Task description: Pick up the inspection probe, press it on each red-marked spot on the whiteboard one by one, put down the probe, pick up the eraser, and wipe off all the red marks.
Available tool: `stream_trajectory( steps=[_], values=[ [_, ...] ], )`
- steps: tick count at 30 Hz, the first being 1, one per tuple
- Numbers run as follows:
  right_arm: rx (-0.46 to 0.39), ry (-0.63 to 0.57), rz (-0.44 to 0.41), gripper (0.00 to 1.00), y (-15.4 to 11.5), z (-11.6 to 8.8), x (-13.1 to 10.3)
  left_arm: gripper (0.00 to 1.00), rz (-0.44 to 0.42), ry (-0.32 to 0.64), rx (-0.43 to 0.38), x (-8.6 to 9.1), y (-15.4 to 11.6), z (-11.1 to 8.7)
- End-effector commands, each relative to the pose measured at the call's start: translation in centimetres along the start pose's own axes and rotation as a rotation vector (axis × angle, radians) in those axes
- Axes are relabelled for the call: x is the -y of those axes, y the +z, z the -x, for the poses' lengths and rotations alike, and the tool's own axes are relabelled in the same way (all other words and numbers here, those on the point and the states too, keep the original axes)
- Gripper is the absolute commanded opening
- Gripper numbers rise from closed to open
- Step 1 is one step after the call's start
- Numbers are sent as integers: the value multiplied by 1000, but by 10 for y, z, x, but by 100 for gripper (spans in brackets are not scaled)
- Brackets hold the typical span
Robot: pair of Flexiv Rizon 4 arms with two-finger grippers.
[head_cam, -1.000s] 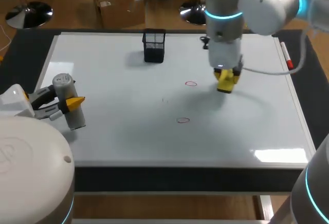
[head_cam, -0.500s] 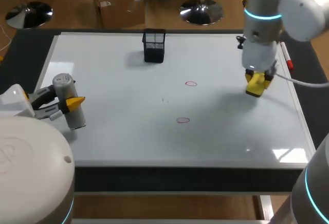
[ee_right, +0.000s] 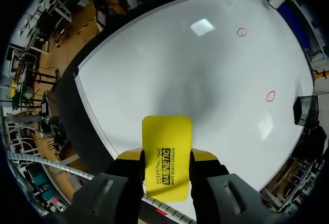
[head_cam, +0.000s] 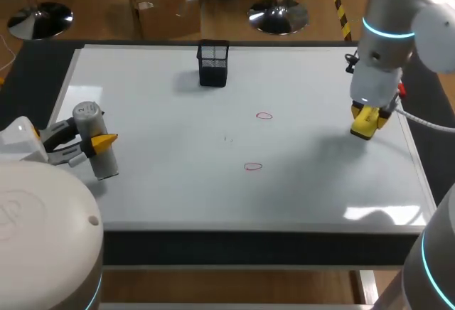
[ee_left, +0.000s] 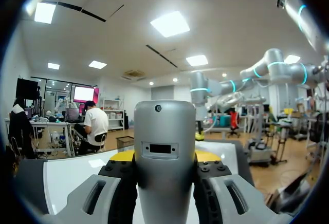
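A grey cylindrical probe (head_cam: 88, 114) stands upright over the whiteboard's (head_cam: 163, 189) left side, and my left gripper (head_cam: 99, 141) is shut on it. In the left wrist view the probe (ee_left: 164, 152) fills the gap between the fingers. Over the board's right part, my right gripper (head_cam: 367, 119) is shut on a yellow eraser (head_cam: 363, 128). The eraser (ee_right: 166, 147) hangs above bare board. Two small red rings are drawn near the middle, one (head_cam: 264, 116) farther back and one (head_cam: 253, 166) nearer. Both rings (ee_right: 241, 32) (ee_right: 270, 96) lie well ahead of the eraser in the right wrist view.
A black mesh pen cup (head_cam: 213, 62) stands at the back of the board, left of centre. A red-tipped marker (head_cam: 395, 75) lies along the board's right edge, close behind my right gripper.
My right arm has carried the eraser rightwards, from beside the farther red ring to near the board's right edge. The left arm and the probe have not moved.
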State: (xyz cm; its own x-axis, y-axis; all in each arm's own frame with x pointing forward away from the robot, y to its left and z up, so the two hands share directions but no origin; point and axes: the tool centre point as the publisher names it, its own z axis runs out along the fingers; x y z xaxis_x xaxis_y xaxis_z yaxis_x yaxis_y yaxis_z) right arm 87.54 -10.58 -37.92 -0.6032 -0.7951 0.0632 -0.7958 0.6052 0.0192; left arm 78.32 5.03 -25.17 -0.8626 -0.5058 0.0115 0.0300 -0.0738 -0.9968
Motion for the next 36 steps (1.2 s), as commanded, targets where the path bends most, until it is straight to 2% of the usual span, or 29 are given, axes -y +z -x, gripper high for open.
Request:
stream_trajectory(
  steps=[1,4,9,16,26,36],
  values=[
    [5,-3,-3,0,-1,-3,0,0,0,0,1,2,0,0],
    [5,-3,-3,0,-1,-3,0,0,0,0,1,2,0,0],
    [5,-3,-3,0,-1,-3,0,0,12,-13,-141,1,12,-4],
    [5,-3,-3,0,-1,-3,0,0,26,-4,-262,6,34,-9],
    [5,-3,-3,0,-1,-3,0,0,-18,-16,-410,11,87,-22],
    [5,-3,-3,0,-1,-3,0,0,-19,-37,-545,9,141,-44]
  ],
)
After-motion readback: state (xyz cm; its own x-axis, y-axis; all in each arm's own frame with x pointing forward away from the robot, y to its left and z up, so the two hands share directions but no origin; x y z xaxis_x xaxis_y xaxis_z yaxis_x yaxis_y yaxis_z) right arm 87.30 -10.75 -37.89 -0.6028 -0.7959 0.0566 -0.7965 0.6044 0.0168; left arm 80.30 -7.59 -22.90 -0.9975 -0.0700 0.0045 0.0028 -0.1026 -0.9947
